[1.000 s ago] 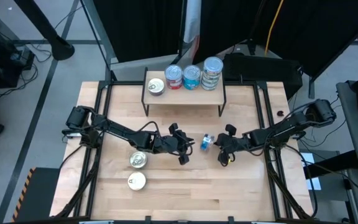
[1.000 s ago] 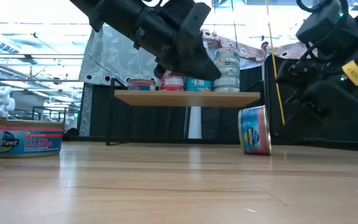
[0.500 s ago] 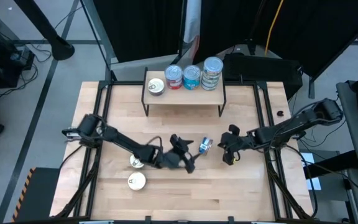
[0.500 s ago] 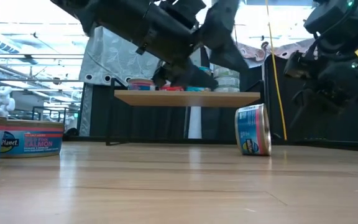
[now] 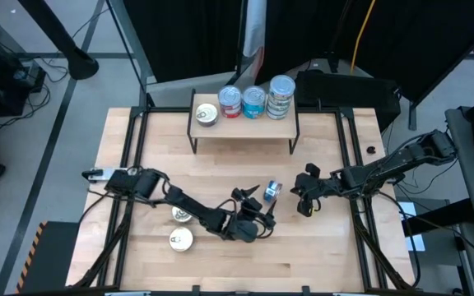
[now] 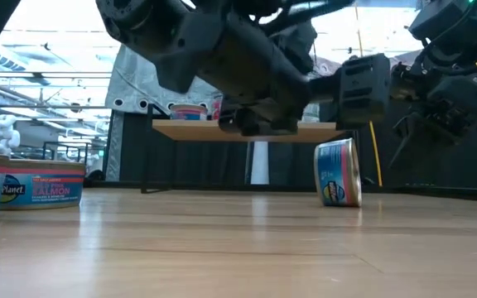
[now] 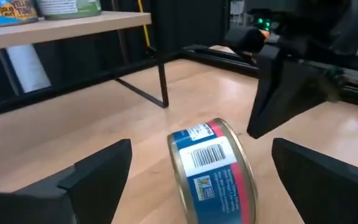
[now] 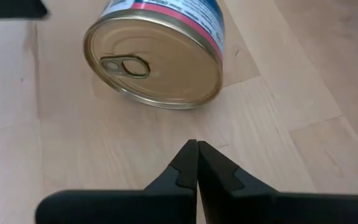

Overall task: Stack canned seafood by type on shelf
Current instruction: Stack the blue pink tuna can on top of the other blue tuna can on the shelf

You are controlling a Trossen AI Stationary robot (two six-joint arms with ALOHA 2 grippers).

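One tin of canned seafood (image 5: 271, 191) stands on its rim on the table, blue and red sided, its gold lid (image 8: 157, 59) facing my right gripper. My left gripper (image 7: 201, 149) is open, with a finger to either side of the tin (image 7: 213, 171) and short of it, touching nothing. My right gripper (image 8: 196, 149) is shut, its tips just short of the lid. The shelf (image 5: 243, 125) at the far side carries several tins (image 5: 254, 102), one pile (image 5: 281, 96) higher than the others.
Two more tins (image 5: 183, 214) (image 5: 181, 239) lie flat near the table's left front, beside my left arm; the low view shows them at its left (image 6: 40, 184). Black frame rails (image 5: 130, 156) border the table. Bare wood lies between shelf and grippers.
My left gripper has opened wide, drawn back toward the table's near edge and turned to face the tin standing on its rim. My right gripper has moved slightly toward the table's right edge, staying shut. The tin stays on its rim.
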